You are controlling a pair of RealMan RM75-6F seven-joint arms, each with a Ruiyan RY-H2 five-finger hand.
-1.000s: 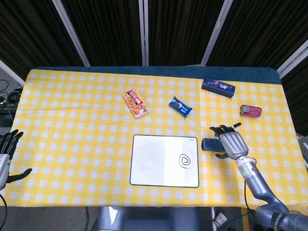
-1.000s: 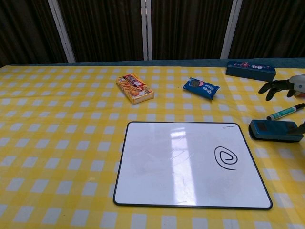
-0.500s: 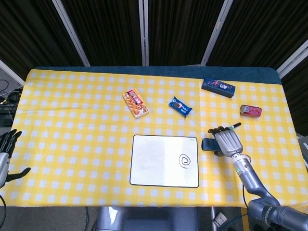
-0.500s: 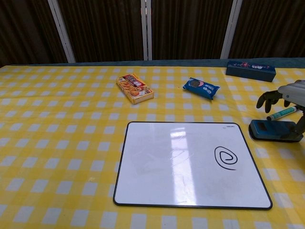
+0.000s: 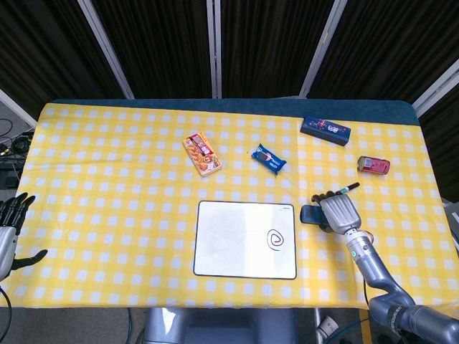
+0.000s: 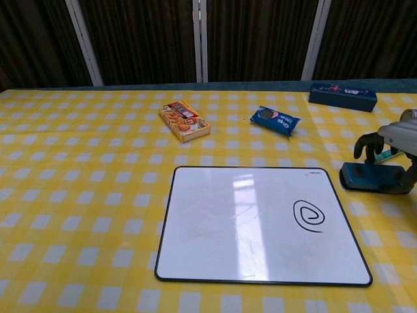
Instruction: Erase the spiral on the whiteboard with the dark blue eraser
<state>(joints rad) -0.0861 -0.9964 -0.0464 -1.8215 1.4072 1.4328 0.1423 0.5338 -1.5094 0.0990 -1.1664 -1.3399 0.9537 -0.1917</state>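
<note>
Right hand (image 5: 338, 212): directly over dark blue eraser (image 6: 373, 177), fingers curled down around it; firm grip not confirmable. Spiral (image 6: 309, 216): intact on whiteboard (image 6: 228, 228), just left of hand. Erasing not begun. Left hand (image 5: 11, 229): open, idle, far left.

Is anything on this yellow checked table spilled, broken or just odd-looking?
Nothing looks spilled or broken. The white rectangular whiteboard lies flat and square, with its black spiral intact. The red drink can lies on its side, the only slightly unusual thing.
</note>
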